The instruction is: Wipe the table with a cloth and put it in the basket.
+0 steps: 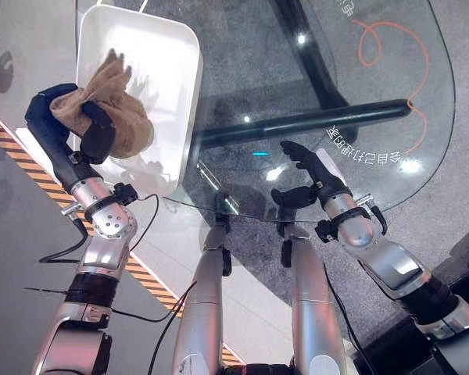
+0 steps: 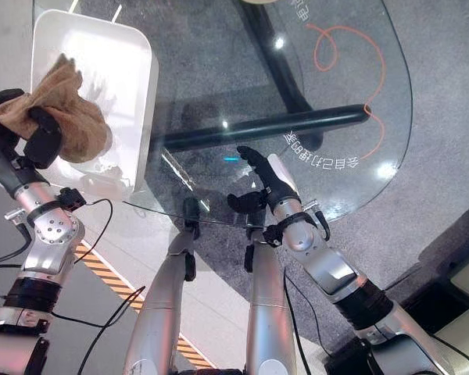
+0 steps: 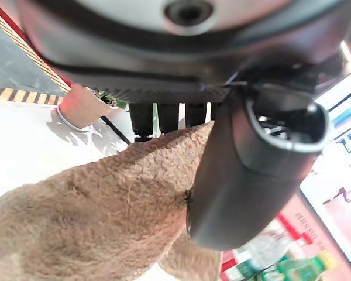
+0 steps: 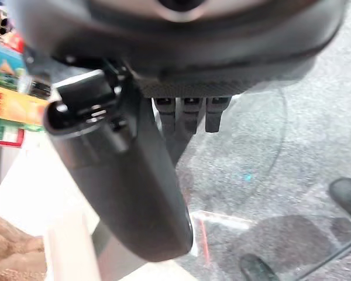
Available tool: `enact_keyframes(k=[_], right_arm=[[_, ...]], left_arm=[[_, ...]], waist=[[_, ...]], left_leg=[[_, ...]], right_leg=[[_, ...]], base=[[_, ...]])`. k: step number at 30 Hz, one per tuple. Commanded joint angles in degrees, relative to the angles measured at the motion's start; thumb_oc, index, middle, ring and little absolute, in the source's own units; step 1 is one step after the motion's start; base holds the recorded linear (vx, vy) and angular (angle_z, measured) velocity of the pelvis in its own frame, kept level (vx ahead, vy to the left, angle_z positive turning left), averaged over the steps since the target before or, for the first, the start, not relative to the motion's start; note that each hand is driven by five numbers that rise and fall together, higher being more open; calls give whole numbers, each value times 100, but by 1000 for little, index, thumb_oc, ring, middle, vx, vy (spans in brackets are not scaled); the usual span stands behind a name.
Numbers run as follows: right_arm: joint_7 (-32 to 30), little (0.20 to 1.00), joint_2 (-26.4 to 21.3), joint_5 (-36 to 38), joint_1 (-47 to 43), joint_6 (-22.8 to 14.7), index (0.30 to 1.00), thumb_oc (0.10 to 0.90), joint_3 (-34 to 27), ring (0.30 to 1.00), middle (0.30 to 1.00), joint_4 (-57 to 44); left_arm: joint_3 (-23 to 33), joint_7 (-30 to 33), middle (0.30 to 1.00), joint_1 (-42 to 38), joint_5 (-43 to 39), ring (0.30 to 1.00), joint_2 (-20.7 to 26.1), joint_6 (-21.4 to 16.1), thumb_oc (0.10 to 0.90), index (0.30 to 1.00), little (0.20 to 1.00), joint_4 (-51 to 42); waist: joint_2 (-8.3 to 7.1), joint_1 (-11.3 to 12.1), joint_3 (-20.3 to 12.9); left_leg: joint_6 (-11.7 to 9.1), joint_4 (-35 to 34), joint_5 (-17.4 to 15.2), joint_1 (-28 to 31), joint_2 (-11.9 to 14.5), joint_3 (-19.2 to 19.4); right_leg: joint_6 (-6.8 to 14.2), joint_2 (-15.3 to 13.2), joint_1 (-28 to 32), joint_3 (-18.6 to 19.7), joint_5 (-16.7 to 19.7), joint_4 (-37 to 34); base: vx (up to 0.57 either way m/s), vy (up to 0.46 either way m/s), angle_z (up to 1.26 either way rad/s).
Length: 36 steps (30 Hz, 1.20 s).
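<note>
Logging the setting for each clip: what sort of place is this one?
Probably an indoor demo or showroom floor, not a home: a glass table with printed lettering, grey carpet, and black-and-yellow hazard tape on the floor. The left robot hand holds a brown cloth over a white basket.

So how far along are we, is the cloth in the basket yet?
Not yet. The left hand has the brown cloth bunched in its grip, held over the white basket at the left edge of the glass table; whether wiping is done can't be judged from the glass. The right hand hovers open near the table's front edge. Left: release the cloth into the basket.
</note>
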Motion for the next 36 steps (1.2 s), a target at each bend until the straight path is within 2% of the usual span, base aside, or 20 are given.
enact_keyframes(k=[1,13,18,25,36], right_arm=[[-138,900,-58,198,-194,-179,900,800,161,900,900,-423],[-152,900,-63,349,-652,-58,900,800,302,900,900,-115],[-152,900,-92,405,-786,-147,900,800,336,900,900,56],[-186,900,-60,456,-1019,-222,900,800,439,900,900,263],[-144,900,-8,442,-1092,-374,900,800,452,900,900,392]], left_arm=[[294,492,300,-367,419,300,660,-347,100,300,200,-140],[-373,2,300,-1247,389,300,613,219,100,300,200,862],[-657,-300,300,-1580,173,300,569,347,100,300,200,1489],[-1071,-732,300,-2085,16,300,578,767,100,300,200,2076],[-1291,-1086,300,-2391,-153,300,596,1148,100,300,200,2515]], waist=[[-48,-88,-152],[-93,-186,-152],[-149,-240,-152],[-236,-315,-152],[-292,-371,-152]], left_leg=[[145,861,-747,-319,-247,454],[119,916,-690,-795,-236,462],[92,921,-631,-974,-234,465],[63,934,-579,-1165,-241,456],[37,912,-544,-1213,-268,454]], right_leg=[[27,327,13,-205,464,-840],[83,392,-515,-161,550,-747],[100,420,-679,-147,591,-721],[131,450,-874,-120,652,-685],[152,463,-900,-104,693,-739]], base=[[13,50,0],[4,31,0],[-3,22,-1],[0,0,0],[0,0,0]])
